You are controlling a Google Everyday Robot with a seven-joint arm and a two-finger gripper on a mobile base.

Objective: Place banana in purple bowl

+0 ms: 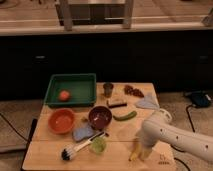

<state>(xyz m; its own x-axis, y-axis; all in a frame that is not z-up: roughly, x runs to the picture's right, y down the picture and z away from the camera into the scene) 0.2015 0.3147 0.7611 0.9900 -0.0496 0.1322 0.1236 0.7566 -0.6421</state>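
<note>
Grasping the banana (133, 151) is, in my judgement, the step in hand: nothing is carried yet and the purple bowl (93, 120) stands empty. The pincer (143, 152) is low at the front edge of the tabletop (47, 150), at the end of the white arm (172, 137) that comes in from about 4 o'clock. It is right against the banana, on the fruit's 3 o'clock side. Whether the pincer is open, closed, or already gripping the fruit, I cannot tell, because the arm's end covers that place.

The banana lies flat on the tabletop, near its front edge, at about 4 o'clock from the purple bowl and well apart from it. Its long axis runs roughly from 1 o'clock to 7 o'clock, so one tip points toward the back of the tabletop and the other toward the front edge. Which tip is the stem I cannot say.

The next move, as I judge it, calls for a firm hold across the short width of the fruit, near its middle. After this comes a lift straight up and a carry toward 10 o'clock. The path passes near the green vegetable (125, 116) and above the brush (82, 148), so some height is needed. The orange bowl (62, 120) stands just beside the purple one, at its 9 o'clock, and must not be mistaken for it.
</note>
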